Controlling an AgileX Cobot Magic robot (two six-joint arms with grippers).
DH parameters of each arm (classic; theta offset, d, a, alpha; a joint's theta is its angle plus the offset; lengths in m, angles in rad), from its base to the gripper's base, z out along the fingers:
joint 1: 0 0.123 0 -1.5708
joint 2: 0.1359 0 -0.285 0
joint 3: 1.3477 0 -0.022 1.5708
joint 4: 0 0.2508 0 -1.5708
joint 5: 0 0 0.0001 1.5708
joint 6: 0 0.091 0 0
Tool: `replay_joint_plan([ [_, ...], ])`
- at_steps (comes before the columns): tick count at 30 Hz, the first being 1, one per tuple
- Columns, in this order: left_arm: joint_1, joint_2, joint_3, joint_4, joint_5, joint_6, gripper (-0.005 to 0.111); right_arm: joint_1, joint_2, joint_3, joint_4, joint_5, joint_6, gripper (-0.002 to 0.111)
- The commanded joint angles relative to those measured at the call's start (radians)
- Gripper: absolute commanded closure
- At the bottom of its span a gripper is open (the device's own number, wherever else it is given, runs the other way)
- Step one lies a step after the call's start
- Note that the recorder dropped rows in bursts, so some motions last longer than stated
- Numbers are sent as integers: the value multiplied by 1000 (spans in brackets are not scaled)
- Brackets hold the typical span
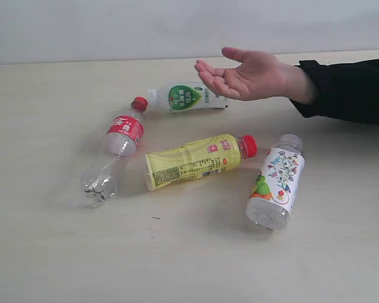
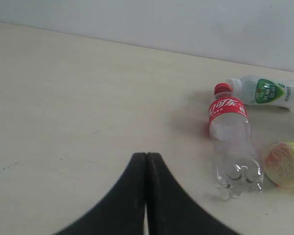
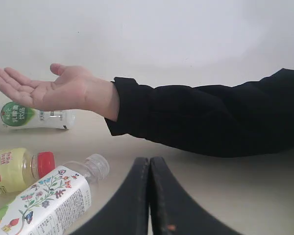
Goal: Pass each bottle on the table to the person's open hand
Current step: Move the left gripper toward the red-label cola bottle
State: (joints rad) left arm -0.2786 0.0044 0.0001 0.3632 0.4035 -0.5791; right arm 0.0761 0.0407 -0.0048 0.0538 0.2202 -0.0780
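All the bottles lie on their sides on the pale table. The clear bottle with red cap and label is at the left, the white-green label bottle behind it, the yellow bottle with red cap in the middle, the floral-label bottle at the right. The person's open hand, palm up with a black sleeve, hovers above the table at the back right. Neither gripper shows in the exterior view. My left gripper is shut and empty, apart from the clear bottle. My right gripper is shut and empty, beside the floral bottle.
The person's black-sleeved forearm stretches across the back right of the table. A pale wall stands behind the table's far edge.
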Motion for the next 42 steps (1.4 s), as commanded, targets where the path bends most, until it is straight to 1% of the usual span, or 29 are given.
replay_joint_plan([
  [1,1,-4,0,-3,0,1,107,-6,-7,5,-5,-4,0,108],
  [8,1,-4,0,3,0,4,107,-6,-7,5,-5,-4,0,108],
  [9,1,-4,0,35,-6,21,107,-6,-7,5,-5,-4,0,108],
  [11,1,-4,0,147,-46,51,107,-6,-7,5,-5,-4,0,108],
  [12,1,-4,0,187,-79,51,107,-6,-7,5,-5,-4,0,108],
  [13,1,-4,0,229,-146,51,107,-6,-7,5,-5,-4,0,108],
  [17,1,-4,0,321,-512,52,107,-6,-7,5,-5,-4,0,108],
  [18,1,-4,0,322,-619,42,107,-6,-7,5,-5,-4,0,108],
  [21,1,-4,0,326,-875,-24,107,-6,-7,5,-5,-4,0,108],
  [23,1,-4,0,334,-976,-49,107,-6,-7,5,-5,-4,0,108],
  [27,1,-4,0,374,-1075,-59,107,-6,-7,5,-5,-4,0,108],
  [34,1,-4,0,381,-1098,-65,107,-6,-7,5,-5,-4,0,108],
  [37,1,-4,0,350,-1129,-70,107,-6,-7,5,-5,-4,0,108],
  [38,2,-4,0,299,-1144,-19,107,-6,-7,5,-5,-4,0,108],
  [42,2,-4,-36,-32,-1149,185,107,-6,-7,5,-5,-4,0,108],
])
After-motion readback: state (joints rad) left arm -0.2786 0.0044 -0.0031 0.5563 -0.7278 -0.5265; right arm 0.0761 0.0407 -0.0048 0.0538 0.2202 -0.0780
